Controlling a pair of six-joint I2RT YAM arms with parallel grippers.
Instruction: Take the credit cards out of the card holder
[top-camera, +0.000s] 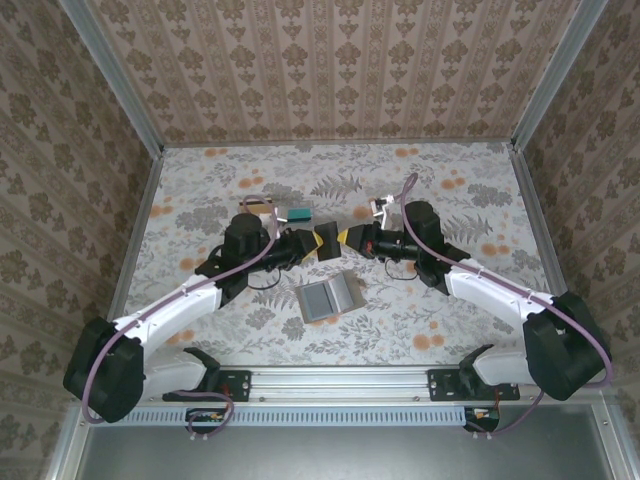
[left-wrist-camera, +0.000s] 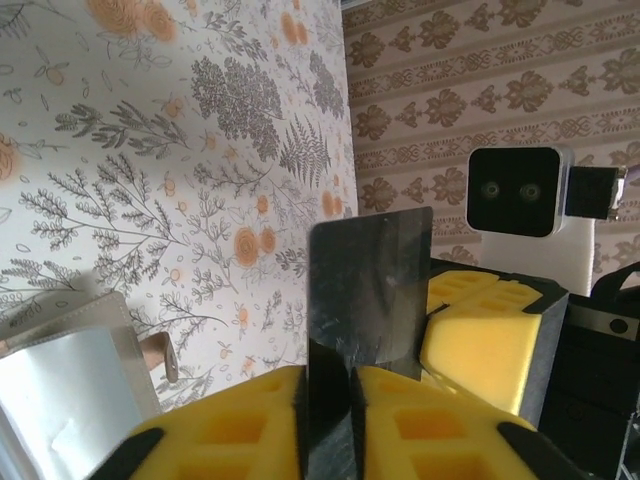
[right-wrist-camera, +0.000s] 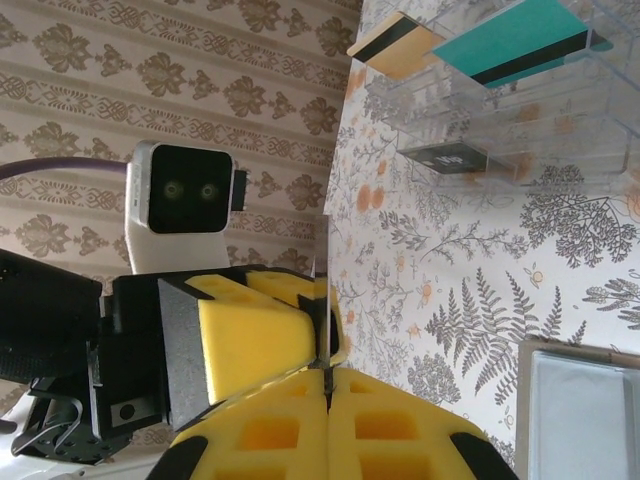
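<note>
The card holder (top-camera: 328, 298) lay open and flat on the table (top-camera: 200, 180), its bluish-grey inside facing up, near the front edge between the two arms. Just beyond it, raised off the table, a dark card (top-camera: 327, 241) was held roughly flat. The left fingers (left-wrist-camera: 240, 430) were closing on one end of the card, and the right fingers (right-wrist-camera: 400, 430) were pressed shut on the other end. Farther back, a clear tray (right-wrist-camera: 560, 110) held a teal card (right-wrist-camera: 515, 40) and a tan card (right-wrist-camera: 395, 45).
</note>
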